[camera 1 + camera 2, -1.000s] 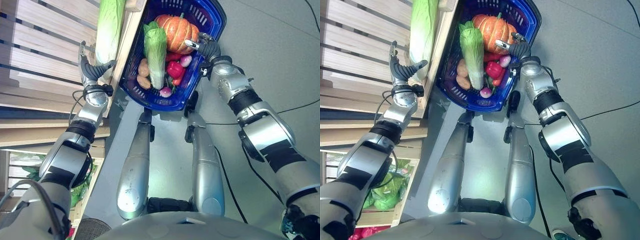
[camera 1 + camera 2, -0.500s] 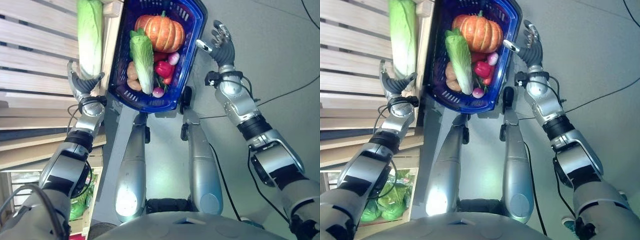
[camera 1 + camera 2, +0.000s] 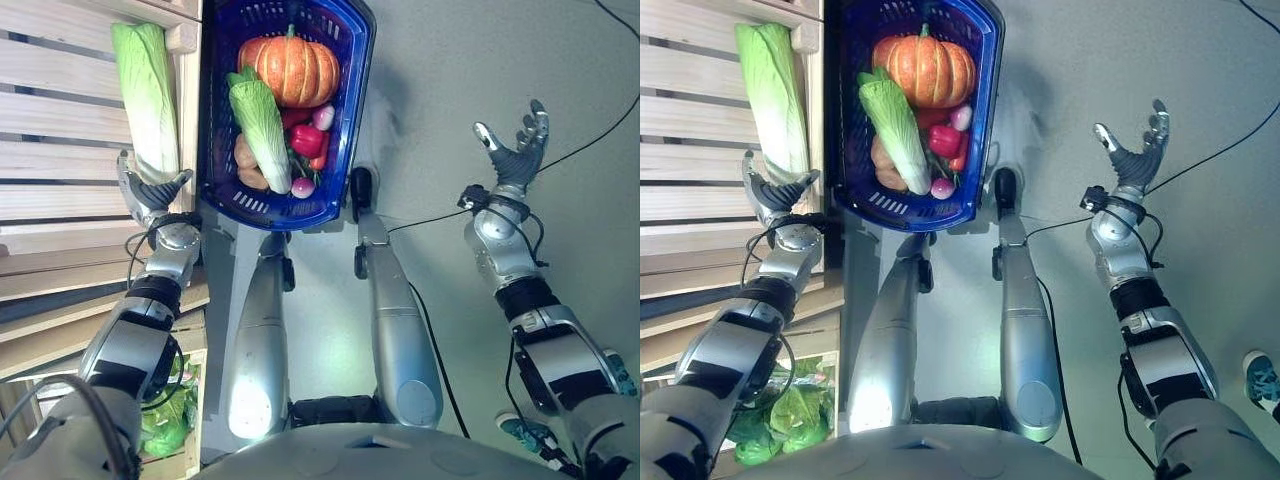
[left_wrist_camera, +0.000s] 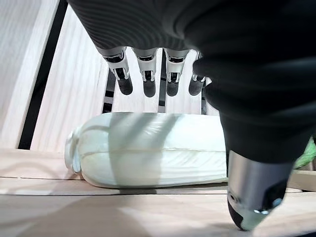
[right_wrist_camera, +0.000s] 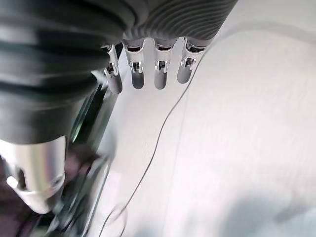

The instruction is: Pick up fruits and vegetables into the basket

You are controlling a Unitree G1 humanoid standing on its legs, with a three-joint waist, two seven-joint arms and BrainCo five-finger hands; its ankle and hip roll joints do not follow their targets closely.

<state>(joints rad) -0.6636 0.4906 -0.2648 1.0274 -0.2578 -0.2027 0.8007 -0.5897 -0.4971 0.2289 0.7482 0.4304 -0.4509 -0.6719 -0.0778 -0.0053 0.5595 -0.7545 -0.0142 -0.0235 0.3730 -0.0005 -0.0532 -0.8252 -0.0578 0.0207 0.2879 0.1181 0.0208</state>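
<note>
Presently logged, one moment:
Basket: blue plastic basket (image 3: 352, 120) at the far centre of the scene, its left side just beside the wooden shelf (image 3: 60, 130).
Basket contents: an orange pumpkin (image 3: 290, 68) at the far end; a napa cabbage (image 3: 260, 120) lying lengthwise along the left; a red pepper (image 3: 306, 140) to the right of it; small pink radishes (image 3: 323, 117) near the pepper; two brown potatoes beside the cabbage, on its left.
Loose produce: a second napa cabbage (image 3: 147, 100) lies on the slatted wooden shelf, left of the basket, pale stalk end nearest.
Left robot hand: left robot hand (image 3: 148, 192) at the near end of the shelf cabbage; fingers (image 4: 146, 84) straight and spread apart from the thumb, arched over the pale stalk, not closed on it.
Right robot hand: right robot hand (image 3: 515, 150) raised over the grey floor (image 3: 450, 60), well apart to the right of the basket; fingers straight and spread, holding nothing.
Lower shelf: green leafy vegetables (image 3: 170, 425) in a wooden crate at the near left.
</note>
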